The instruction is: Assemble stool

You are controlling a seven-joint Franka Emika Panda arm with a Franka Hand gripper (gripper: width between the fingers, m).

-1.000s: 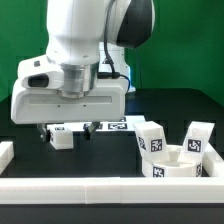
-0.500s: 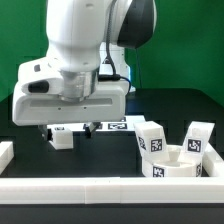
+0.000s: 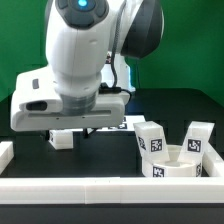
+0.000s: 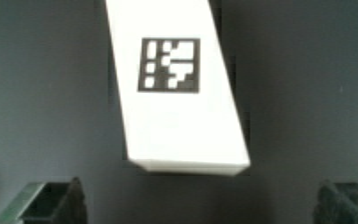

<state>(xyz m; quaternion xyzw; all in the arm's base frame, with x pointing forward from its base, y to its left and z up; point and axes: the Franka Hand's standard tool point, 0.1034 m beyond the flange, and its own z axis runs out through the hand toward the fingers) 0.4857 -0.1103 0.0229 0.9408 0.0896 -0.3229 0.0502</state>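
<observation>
A loose white stool leg (image 3: 62, 139) with a square tag lies on the dark table at the exterior view's left. My gripper (image 3: 68, 130) hangs just above it, its fingers mostly hidden by the hand. In the wrist view the leg (image 4: 176, 85) lies lengthwise ahead of the open gripper (image 4: 202, 205). One dark fingertip (image 4: 51, 200) shows at each side, and nothing is between them. The round white seat (image 3: 178, 160) sits at the exterior view's right with tagged legs (image 3: 150, 141) leaning around it.
A long white rail (image 3: 110, 190) runs along the front of the table, with a short rail end (image 3: 5, 153) at the exterior view's left. The marker board (image 3: 120, 125) lies behind the gripper.
The hand has tilted almost in place over the loose leg, so it hides its fingers. The leg, the seat and the other legs have not moved.
</observation>
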